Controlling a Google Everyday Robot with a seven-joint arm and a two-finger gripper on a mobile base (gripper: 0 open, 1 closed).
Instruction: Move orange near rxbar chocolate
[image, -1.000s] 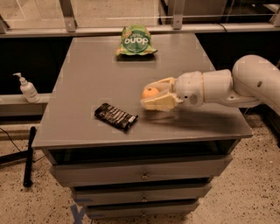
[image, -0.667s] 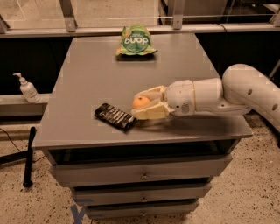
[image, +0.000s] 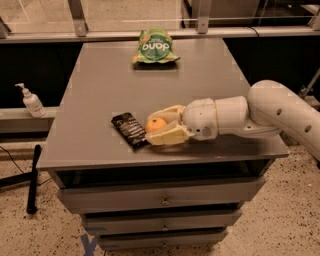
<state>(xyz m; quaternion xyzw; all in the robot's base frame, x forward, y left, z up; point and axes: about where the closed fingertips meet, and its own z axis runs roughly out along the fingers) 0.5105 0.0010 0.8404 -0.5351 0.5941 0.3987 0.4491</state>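
The orange (image: 156, 125) is a small round fruit held between the cream fingers (image: 167, 136) of my gripper (image: 154, 126), low over the grey table top (image: 100, 90). The rxbar chocolate (image: 129, 130), a flat black wrapper with white lettering, lies on the table just left of the orange, its right edge almost touching the fingertips. The gripper reaches in from the right on a white arm (image: 270, 112) and is shut on the orange.
A green crinkly snack bag (image: 155, 46) lies at the back of the table. The table's front edge runs just below the gripper, with drawers (image: 162, 200) beneath. A white pump bottle (image: 31, 101) stands on a ledge to the left.
The gripper has carried the orange leftward and lower, from near the middle of the table to right beside the black bar.
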